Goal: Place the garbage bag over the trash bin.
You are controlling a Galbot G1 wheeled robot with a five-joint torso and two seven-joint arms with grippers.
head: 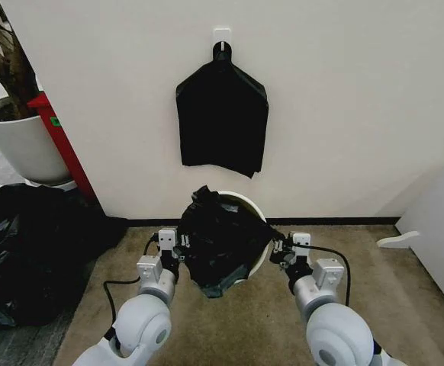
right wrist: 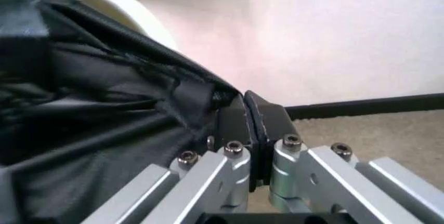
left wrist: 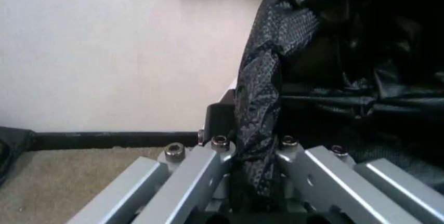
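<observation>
Garbage bag (head: 220,245): glossy, crinkled black plastic, held stretched between the two grippers in front of the trash bin (head: 254,207), covering most of the bin's mouth; the bin's white rim shows above and to the right of the bag. Bin stands on tan carpet (head: 405,297) just before the white wall (head: 344,99). Left gripper (head: 170,245): fingers pinching the bag's left edge. Right gripper (head: 281,250): fingers pressed together on the bag's right edge. On the wall above the bin, a flat black bundle (head: 222,118) hangs from a white hook (head: 222,36).
</observation>
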